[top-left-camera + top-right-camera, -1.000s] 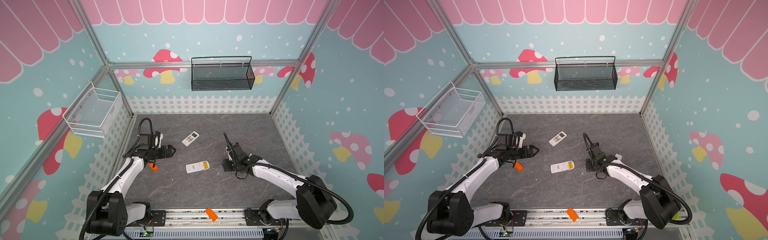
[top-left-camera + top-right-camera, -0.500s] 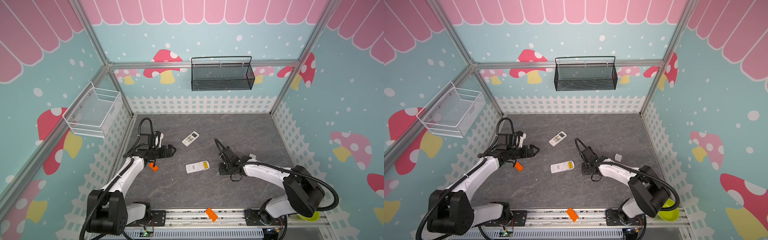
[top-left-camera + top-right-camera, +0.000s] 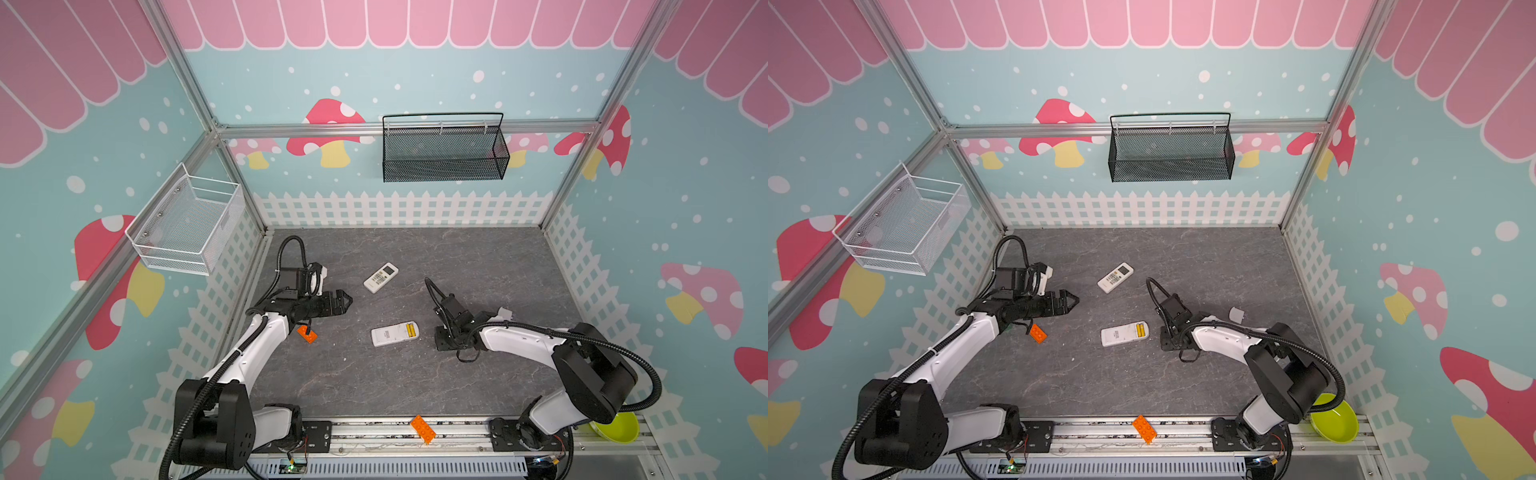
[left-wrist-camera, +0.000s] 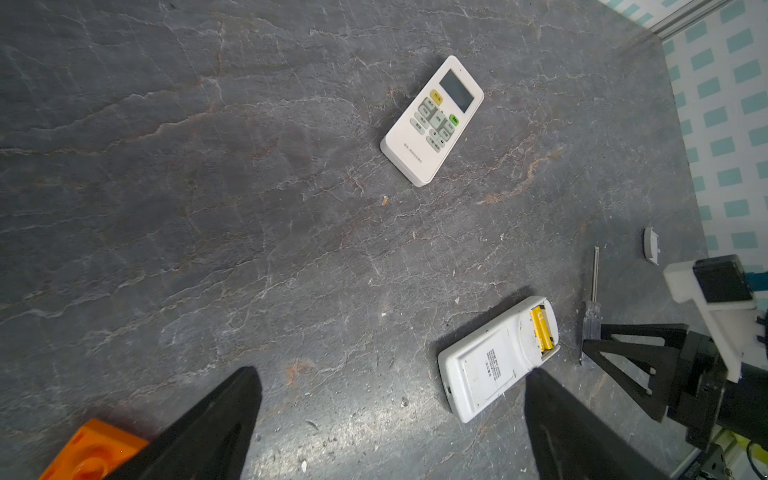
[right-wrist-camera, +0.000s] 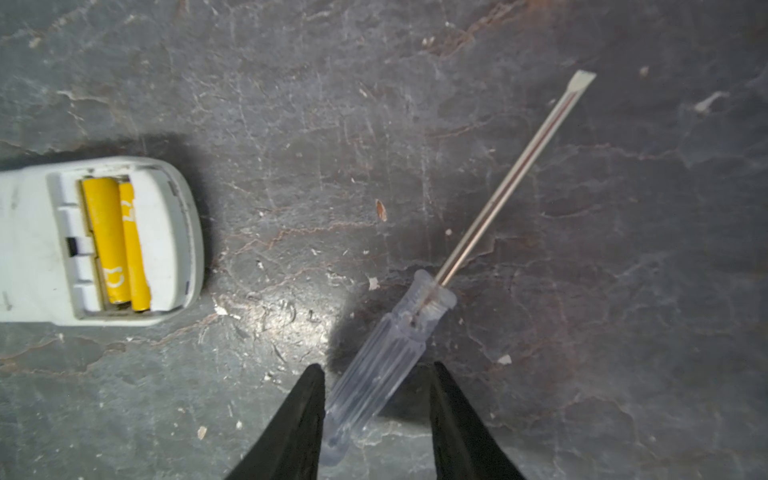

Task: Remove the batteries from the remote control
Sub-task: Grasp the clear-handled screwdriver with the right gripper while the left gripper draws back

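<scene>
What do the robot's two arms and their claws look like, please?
The left arm and right arm match: glossy white link shells, black joint housings, and a black ribbed cable looping alongside each. The left claw and right claw are matte black, each with two tapering, pointed fingers.

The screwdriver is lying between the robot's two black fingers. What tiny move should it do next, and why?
Probably close the right gripper on the clear handle of the screwdriver. Its jaws stand either side of the handle with a gap on one side, so nothing is gripped yet. The yellow batteries sit in the opened remote nearby; the blade could pry them out.
</scene>
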Tool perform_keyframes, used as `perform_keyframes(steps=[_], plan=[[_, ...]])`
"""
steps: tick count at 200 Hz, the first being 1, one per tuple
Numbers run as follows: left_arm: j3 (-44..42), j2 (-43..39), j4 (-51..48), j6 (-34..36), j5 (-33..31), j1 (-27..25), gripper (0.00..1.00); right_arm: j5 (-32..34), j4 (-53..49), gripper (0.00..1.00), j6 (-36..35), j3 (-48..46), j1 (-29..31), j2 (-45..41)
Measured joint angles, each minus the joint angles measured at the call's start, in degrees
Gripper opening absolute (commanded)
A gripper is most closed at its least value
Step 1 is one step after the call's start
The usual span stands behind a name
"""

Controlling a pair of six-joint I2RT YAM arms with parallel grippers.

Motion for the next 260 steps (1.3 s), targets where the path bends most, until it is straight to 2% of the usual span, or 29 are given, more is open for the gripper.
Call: perform_keyframes(steps=[45,88,108,148,183,213,260], plan=[[0.0,0.0,0.0,0.8,0.0,0.0,0.98,0.2,0.9,0.28,-0.8,-1.0,0.0,-0.1],[0.3,0.0,-0.7,4.4,-2.1,0.0,0.99,-1.3,3.3,0.08,-2.8,-3.3,-2.3,-1.8],[2.9,0.0,-4.1,7.2,-4.3,-0.9,1.0,-2.0,3.7,0.08,-4.3,-4.3,-4.0,-2.9],[11.6,0.1,-8.3,12.6,-6.7,-6.3,1.0,-3.4,2.9,0.07,-11.1,-4.3,-7.6,-4.3],[18.0,1.1,-12.2,15.1,-3.7,-7.8,1.0,-5.3,3.0,0.06,-20.1,-2.5,-8.7,-9.4],[23.0,2.8,-14.8,16.5,2.0,-8.3,0.99,-7.8,4.8,0.04,-29.4,-1.3,-8.8,-13.9],[19.8,3.0,-13.3,15.2,14.0,-8.3,0.98,-16.3,6.4,0.05,-42.1,0.2,-8.8,-15.6]])
